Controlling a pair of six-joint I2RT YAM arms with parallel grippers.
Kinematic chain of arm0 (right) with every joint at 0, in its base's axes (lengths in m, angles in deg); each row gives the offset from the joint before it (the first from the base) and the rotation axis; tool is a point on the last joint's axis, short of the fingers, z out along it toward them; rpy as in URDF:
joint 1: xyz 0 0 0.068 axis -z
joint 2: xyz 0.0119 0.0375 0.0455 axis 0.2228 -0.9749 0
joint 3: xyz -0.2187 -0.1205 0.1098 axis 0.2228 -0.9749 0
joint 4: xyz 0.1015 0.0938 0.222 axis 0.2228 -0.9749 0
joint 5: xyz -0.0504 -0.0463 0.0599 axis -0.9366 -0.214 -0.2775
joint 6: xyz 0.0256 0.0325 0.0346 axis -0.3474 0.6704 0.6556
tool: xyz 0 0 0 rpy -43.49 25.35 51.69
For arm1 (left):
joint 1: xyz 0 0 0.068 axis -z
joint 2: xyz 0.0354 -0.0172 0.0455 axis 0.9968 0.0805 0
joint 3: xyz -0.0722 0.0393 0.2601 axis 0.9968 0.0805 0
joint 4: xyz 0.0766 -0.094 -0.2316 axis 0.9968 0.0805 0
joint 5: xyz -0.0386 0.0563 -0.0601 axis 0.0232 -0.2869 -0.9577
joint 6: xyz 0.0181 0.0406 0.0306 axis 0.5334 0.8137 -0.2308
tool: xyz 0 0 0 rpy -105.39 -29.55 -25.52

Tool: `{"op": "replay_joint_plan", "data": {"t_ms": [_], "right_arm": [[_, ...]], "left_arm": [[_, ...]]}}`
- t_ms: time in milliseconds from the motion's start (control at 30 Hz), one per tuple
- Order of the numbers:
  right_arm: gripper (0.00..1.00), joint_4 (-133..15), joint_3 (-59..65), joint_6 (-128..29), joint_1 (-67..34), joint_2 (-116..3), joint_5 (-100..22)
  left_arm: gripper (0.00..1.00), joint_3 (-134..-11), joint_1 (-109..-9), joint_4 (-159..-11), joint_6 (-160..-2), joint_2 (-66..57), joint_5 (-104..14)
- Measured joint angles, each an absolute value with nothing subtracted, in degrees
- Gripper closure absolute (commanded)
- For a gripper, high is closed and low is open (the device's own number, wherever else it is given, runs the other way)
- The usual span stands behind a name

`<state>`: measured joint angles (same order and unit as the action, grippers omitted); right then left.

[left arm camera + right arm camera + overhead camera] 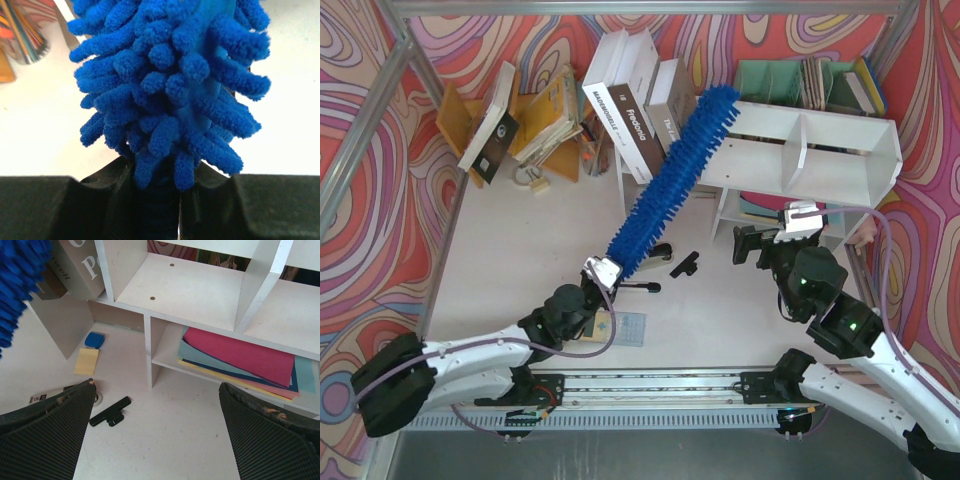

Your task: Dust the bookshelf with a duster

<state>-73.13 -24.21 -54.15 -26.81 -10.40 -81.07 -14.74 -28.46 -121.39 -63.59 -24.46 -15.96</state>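
Observation:
The bright-blue fluffy duster (670, 185) slants up and to the right from my left gripper (603, 272). Its tip rests at the top left corner of the white bookshelf (840, 165). In the left wrist view the chenille head (170, 85) fills the frame and my left gripper (160, 200) is shut on its handle. My right gripper (758, 246) is open and empty, in front of the bookshelf's lower tier. In the right wrist view its fingers (45, 435) stand wide apart over bare tabletop, with the shelf (195, 290) just ahead and the duster (17, 290) at top left.
Coloured paper sheets (250, 357) lie in the lower tier. A black clip (110, 412) lies on the table, with a yellow note (86, 361) beyond it. Leaning books (630, 100) stand in the left part of the shelf, an orange-yellow rack (460, 120) far left, a teal organiser (800, 85) behind.

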Motion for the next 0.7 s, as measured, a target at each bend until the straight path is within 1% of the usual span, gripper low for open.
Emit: {"op": "replay_joint_plan", "data": {"t_ms": [200,333,433,600,700], "right_arm": [[0.01,-73.1,-24.2,-54.2,-26.8,-10.4,-81.3],[0.01,-73.1,-24.2,-54.2,-26.8,-10.4,-81.4],[0.01,-73.1,-24.2,-54.2,-26.8,-10.4,-81.4],[0.01,-73.1,-24.2,-54.2,-26.8,-10.4,-81.4],[0.01,-73.1,-24.2,-54.2,-26.8,-10.4,-81.4]], "left_arm": [[1.0,-13.4,-28.4,-126.0,-66.1,-16.0,-18.3],[1.0,-13.0,-28.4,-127.0,-66.5,-14.3,-19.0],[1.0,-13.3,-28.4,-125.2,-66.3,-17.3,-19.1],[1.0,-15.7,-28.4,-119.1,-65.0,-27.8,-18.8],[1.0,-17.0,-28.4,-118.1,-64.4,-32.1,-17.9]]}}
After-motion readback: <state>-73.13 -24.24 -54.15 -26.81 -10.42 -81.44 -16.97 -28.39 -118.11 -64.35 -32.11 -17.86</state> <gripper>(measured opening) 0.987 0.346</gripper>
